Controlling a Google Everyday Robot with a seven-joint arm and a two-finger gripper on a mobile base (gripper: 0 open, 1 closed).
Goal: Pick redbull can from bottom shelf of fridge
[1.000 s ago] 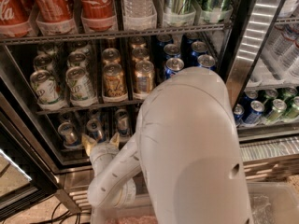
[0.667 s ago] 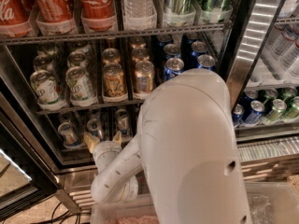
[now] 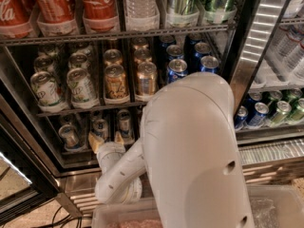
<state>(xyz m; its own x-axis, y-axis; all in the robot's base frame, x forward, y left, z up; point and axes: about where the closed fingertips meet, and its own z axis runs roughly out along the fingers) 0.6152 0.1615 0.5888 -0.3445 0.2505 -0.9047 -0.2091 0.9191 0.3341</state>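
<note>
Reach step: white arm's two-finger gripper [image 3: 107, 139], tan fingers spread, lower left at dark bottom shelf [image 3: 71, 156]. Already closing on slim silver-topped redbull can [image 3: 100, 127].

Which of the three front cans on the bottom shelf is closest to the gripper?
The middle can, directly behind the open gripper; the left can and right can stand off to either side.

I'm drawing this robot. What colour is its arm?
White arm, seen in the camera view. Its end effector sits open by the bottom shelf.
</note>
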